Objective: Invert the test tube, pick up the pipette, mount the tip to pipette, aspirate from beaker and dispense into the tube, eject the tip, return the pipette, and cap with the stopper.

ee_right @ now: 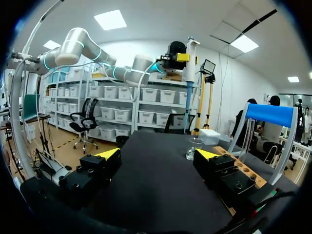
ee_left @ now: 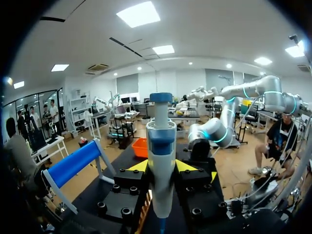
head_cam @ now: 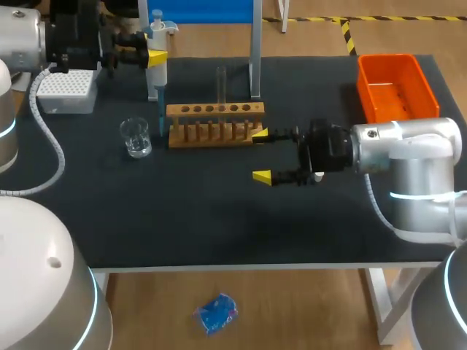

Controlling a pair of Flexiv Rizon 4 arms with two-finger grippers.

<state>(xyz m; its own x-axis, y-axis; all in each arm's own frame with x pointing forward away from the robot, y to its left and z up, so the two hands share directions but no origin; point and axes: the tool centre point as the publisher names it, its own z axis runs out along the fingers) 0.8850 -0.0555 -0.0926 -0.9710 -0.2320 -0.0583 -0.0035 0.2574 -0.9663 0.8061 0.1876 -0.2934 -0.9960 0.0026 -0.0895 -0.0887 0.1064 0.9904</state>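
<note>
My left gripper (head_cam: 156, 55) is shut on the white pipette (head_cam: 157, 69) with its blue top, holding it upright at the table's back left. Its blue tip (head_cam: 160, 115) points down between the glass beaker (head_cam: 136, 137) and the wooden rack (head_cam: 215, 124). In the left wrist view the pipette (ee_left: 162, 151) stands between the fingers of the left gripper (ee_left: 162, 168). A clear test tube (head_cam: 221, 84) stands upright in the rack. My right gripper (head_cam: 261, 155) is open beside the rack's right end, with nothing in it. From the right wrist, the right gripper (ee_right: 157, 155) faces the beaker (ee_right: 194, 148) and the raised pipette (ee_right: 189, 73).
A white tip box (head_cam: 67, 91) lies at the back left, under my left arm. An orange bin (head_cam: 396, 87) sits at the back right. A stand with a blue roller (head_cam: 255, 44) rises behind the rack. The front half of the black table (head_cam: 219, 219) is bare.
</note>
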